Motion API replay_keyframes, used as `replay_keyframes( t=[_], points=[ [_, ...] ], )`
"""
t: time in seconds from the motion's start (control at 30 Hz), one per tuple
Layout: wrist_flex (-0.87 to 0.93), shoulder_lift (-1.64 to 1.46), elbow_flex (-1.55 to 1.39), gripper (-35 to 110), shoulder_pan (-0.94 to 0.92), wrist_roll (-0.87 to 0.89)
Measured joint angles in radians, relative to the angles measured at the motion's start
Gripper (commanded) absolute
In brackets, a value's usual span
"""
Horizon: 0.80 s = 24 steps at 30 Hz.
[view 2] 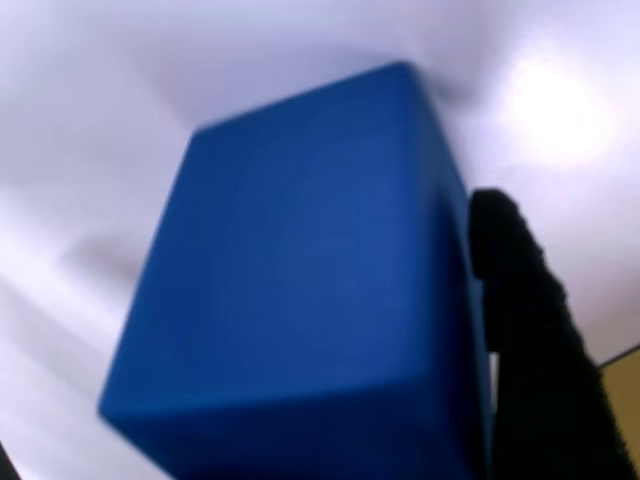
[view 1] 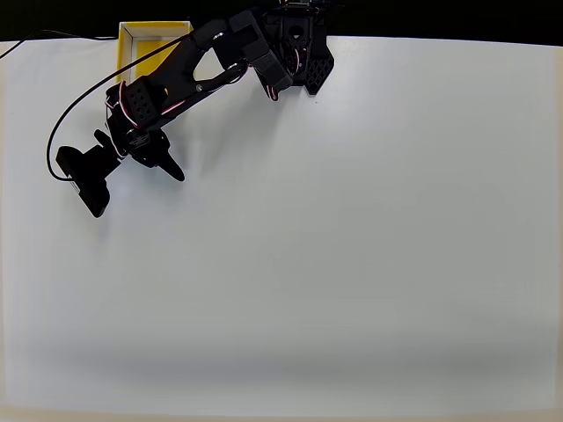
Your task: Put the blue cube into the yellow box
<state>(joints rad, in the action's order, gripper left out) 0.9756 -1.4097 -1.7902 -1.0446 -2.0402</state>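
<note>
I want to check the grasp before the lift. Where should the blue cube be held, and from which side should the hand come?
Grip the blue cube on two opposite flat side faces, about mid-height, with the hand coming from above. Its faces look plain and matte, so parallel sides likely give the firmest hold. In the wrist view one black finger already lies against the cube's right face.

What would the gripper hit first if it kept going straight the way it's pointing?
Probably the blue cube: in the wrist view it sits directly ahead, pressed against one finger. Beyond it lies the white table; depth is unclear.
</note>
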Motion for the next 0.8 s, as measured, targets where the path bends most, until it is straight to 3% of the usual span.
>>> replay_keyframes(
  t=[0.27, 0.8],
  points=[
    [0.0, -0.061, -0.032, 56, 0.0, -0.086],
    [-0.014, -0.063, -0.083, 29, -0.002, -0.095]
  ],
)
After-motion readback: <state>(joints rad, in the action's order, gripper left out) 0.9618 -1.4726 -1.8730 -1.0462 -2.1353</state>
